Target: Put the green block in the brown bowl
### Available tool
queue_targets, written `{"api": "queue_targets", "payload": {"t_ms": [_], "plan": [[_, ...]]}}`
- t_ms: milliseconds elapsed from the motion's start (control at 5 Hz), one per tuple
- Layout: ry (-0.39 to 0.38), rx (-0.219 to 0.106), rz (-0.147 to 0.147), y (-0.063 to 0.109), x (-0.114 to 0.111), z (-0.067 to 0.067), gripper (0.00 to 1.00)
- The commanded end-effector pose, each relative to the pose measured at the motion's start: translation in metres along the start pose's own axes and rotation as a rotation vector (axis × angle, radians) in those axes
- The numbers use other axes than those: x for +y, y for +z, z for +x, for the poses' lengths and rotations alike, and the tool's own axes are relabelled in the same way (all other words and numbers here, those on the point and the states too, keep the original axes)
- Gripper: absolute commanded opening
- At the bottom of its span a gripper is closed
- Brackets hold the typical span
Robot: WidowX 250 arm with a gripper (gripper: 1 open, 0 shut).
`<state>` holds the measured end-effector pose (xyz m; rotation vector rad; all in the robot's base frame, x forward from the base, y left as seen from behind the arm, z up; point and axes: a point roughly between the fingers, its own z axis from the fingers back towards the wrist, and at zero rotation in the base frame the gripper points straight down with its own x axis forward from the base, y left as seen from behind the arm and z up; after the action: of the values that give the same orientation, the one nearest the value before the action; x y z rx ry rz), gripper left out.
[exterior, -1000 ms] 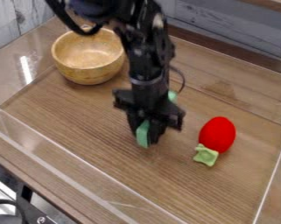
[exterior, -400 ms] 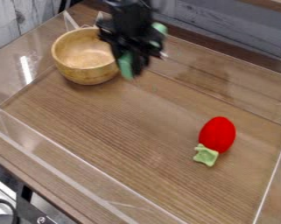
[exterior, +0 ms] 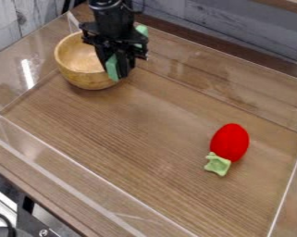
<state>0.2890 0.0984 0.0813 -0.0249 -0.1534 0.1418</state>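
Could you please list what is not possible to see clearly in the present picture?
- Camera view: the middle of the green block is hidden by the hand.
- Camera view: part of the brown bowl is covered by the arm.
- Camera view: dark object at the lower left, cut by the edge.

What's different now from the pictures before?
The robot's fingers carried the green block away from the middle of the table, up toward the back left, to the brown bowl. They haven't let go of it. The bowl and the red strawberry toy stayed where they were.
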Motion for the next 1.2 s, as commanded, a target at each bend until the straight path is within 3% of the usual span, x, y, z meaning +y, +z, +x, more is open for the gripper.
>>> {"api": "queue_targets", "payload": {"t_ms": [0, 200, 400, 800, 1000], "plan": [[-0.019, -0.06, 0.01, 0.024, 0.034, 0.026, 0.0], [0.016, -0.058, 0.014, 0.012, 0.037, 0.027, 1.0], [0.057, -0.062, 0.011, 0.007, 0.038, 0.027, 1.0], [0.042, -0.076, -0.016, 0.043, 0.073, 0.038, 1.0], [0.05, -0.079, -0.018, 0.062, 0.08, 0.028, 1.0]]}}
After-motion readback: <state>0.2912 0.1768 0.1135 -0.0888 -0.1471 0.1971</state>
